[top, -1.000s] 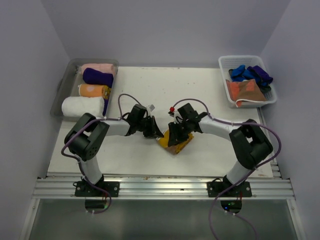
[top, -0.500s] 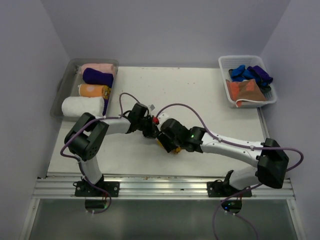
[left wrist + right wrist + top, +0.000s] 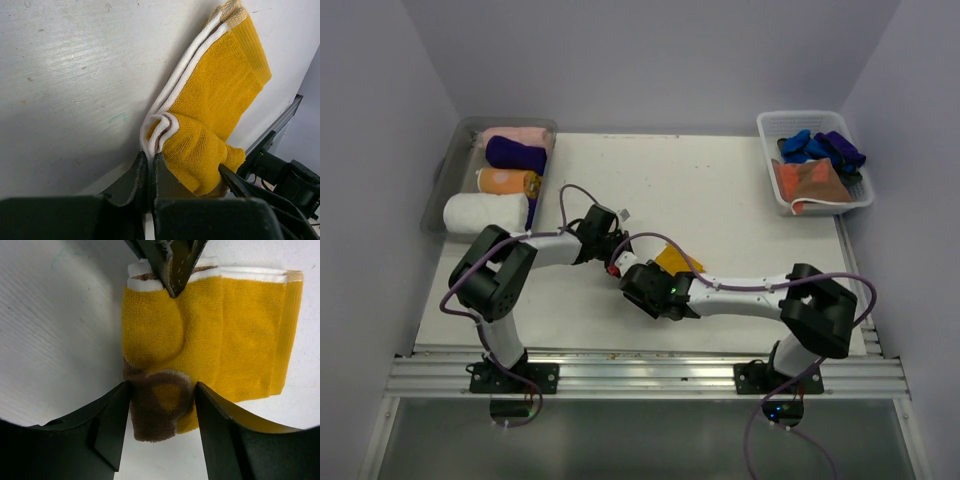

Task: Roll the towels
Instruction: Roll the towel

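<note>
plainly, the mustard towel (image 3: pixel 245 325) is only part rolled. it lies on the worktop (image 3: pixel 720 190), well apart from the grey tray (image 3: pixel 442 178) and nearer the arm bases than the tray is. one end is curled into a fat first turn and the rest lies flat. the left hand (image 3: pixel 150 161) is pinched narrow on the white-edged end of that turn, the end facing the tray. the right hand (image 3: pixel 161 387) stands wide, a finger on each side of the turn's other end, where the dark lettering shows. as far as i can judge, it is not squeezing the cloth.

the main risk is that the turn springs open, since soft terry wants to unroll and only one end is gripped. if the left hand twists or pulls while the right is loose, the roll would likely cone out, tight on the tray side and slack away from it. if the right hand closes too low, it could catch the flat layer beneath and drag the whole towel instead of turning it. the hands are also very near each other, so a careless move might knock them together.
</note>
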Motion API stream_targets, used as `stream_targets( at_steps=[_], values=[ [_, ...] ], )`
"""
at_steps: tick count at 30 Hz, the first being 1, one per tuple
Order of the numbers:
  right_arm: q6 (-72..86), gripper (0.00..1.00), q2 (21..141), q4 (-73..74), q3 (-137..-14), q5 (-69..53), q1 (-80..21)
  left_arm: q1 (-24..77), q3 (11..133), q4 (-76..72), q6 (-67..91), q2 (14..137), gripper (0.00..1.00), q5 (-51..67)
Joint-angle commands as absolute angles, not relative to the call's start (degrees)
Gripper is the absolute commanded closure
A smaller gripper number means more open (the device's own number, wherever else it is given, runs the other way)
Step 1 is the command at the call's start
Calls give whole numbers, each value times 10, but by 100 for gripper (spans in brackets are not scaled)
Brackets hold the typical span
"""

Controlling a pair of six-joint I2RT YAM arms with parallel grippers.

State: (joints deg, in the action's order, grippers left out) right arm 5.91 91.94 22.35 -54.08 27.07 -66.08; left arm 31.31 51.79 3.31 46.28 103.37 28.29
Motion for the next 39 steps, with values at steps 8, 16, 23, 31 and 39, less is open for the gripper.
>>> stream_targets(
  at_steps=[8,16,23,31,39],
  values=[
    [107,55,982,180,-529,308,-667,312,540,72,444,1009,100,270],
    [130,95,924,123,-480,157,-622,299,546,116,418,950,75,254],
    [151,100,875,83,-444,-60,-535,258,520,128,409,875,35,256],
    [187,100,881,59,-441,-259,-434,271,450,67,412,853,20,288],
    [195,100,915,55,-441,-353,-379,301,439,24,432,888,19,295]
  ],
)
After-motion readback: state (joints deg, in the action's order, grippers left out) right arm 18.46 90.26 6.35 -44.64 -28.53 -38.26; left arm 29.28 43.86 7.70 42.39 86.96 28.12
